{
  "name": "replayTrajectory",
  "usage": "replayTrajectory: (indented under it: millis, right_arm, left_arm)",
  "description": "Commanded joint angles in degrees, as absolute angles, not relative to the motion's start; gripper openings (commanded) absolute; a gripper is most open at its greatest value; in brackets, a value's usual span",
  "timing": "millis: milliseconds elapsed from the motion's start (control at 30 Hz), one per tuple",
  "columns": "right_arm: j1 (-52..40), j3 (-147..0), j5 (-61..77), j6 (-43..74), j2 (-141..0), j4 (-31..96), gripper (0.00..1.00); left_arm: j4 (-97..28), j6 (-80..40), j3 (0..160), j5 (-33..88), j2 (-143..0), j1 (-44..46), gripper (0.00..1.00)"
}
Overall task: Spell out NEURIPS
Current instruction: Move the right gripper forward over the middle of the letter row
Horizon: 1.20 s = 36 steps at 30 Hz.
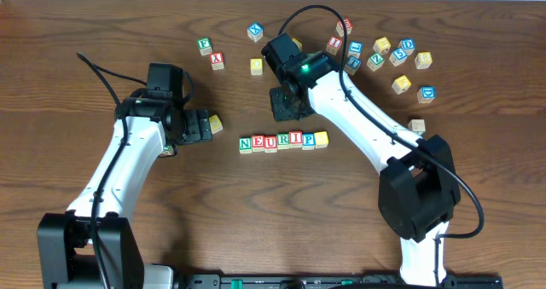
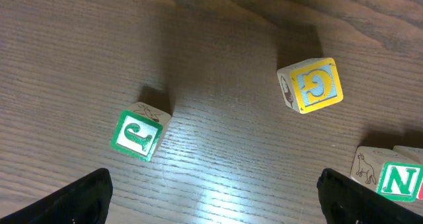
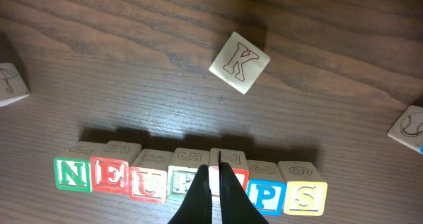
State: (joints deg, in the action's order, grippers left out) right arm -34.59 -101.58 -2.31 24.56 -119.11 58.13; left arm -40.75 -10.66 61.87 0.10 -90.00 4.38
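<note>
Seven wooden cubes stand in a row (image 1: 283, 141) at the table's middle. In the right wrist view they read N (image 3: 71, 173), E (image 3: 109, 174), U (image 3: 149, 182), R (image 3: 182, 178), I (image 3: 238, 174), P (image 3: 268, 194), S (image 3: 304, 196). My right gripper (image 3: 215, 197) is shut and holds nothing; its tips partly hide the R and I faces. From overhead the right gripper (image 1: 287, 110) sits just behind the row. My left gripper (image 1: 205, 125) is open wide to the left of the row, with bare table between its fingers (image 2: 79, 197). The N cube (image 2: 396, 181) shows at the left wrist view's right edge.
A green J cube (image 2: 139, 135) and a yellow G cube (image 2: 314, 85) lie ahead of the left gripper. A plain K cube (image 3: 239, 62) lies behind the row. Loose cubes are scattered at the back left (image 1: 217, 60) and in a cluster at the back right (image 1: 384, 54).
</note>
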Motion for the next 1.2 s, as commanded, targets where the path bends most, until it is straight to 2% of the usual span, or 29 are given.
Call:
replayTrajectory:
  millis: [0,1167]
  right_arm:
    - [-34.61,-102.3,-3.05,25.26,-120.05,57.95,0.01]
    - [-36.86,-102.26,-1.78,26.11,-125.16,54.65,0.01]
  left_arm:
    - [-41.08,-10.79,62.96,0.23,-89.36,4.25,0.98]
    - [-41.1,-10.79,62.96,0.23,-89.36,4.25,0.98]
